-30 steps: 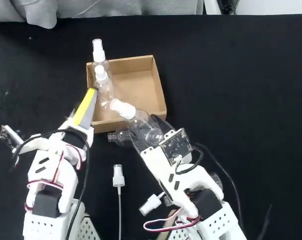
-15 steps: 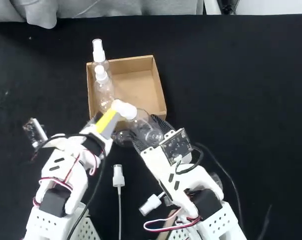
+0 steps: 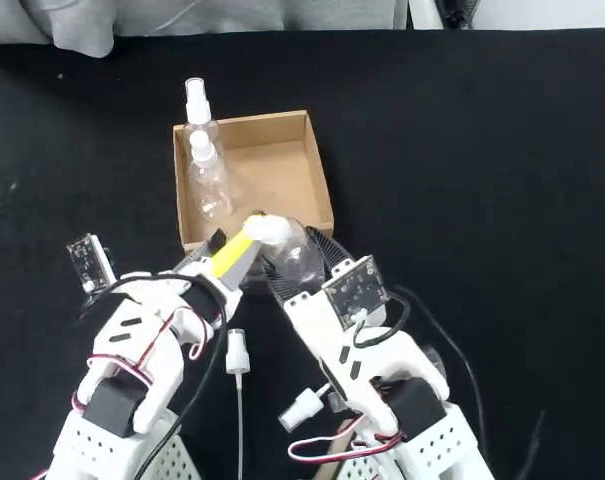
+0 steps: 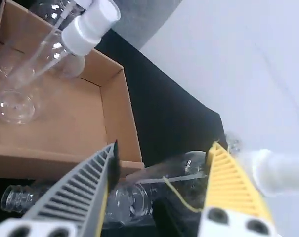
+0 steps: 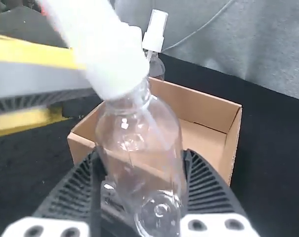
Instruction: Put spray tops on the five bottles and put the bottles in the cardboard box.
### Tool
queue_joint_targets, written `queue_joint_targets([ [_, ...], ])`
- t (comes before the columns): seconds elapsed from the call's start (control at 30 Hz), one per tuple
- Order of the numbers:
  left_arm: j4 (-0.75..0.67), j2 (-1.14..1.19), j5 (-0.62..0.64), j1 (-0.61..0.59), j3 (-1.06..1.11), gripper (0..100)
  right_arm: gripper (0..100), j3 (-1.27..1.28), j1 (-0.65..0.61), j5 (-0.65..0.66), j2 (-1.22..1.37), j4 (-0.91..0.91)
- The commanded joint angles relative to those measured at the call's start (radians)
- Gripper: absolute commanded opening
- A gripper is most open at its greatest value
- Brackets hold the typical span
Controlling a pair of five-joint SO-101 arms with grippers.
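My open left pincer has swung over to the spray top on the bottle my right pincer grips by the cardboard box, ready to twist it tight.

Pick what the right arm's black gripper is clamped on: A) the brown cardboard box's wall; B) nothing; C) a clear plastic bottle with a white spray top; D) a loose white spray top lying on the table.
C: the right gripper presses in on both sides of the clear plastic bottle, which carries a white spray top on its neck.
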Motion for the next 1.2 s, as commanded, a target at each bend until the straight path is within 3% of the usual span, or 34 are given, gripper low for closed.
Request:
queue_joint_targets([
  [0.0,0.003,-0.006,-0.015,0.045,-0.018,27,7.8,-0.061,0.012,0.005,-0.116,-0.031],
  [0.63,0.003,-0.008,-0.017,0.074,-0.027,27,7.8,-0.048,0.015,0.005,-0.116,-0.031],
  [1.17,-0.008,-0.009,-0.017,-0.166,-0.041,27,7.8,-0.047,0.06,0.005,-0.114,0.021],
])
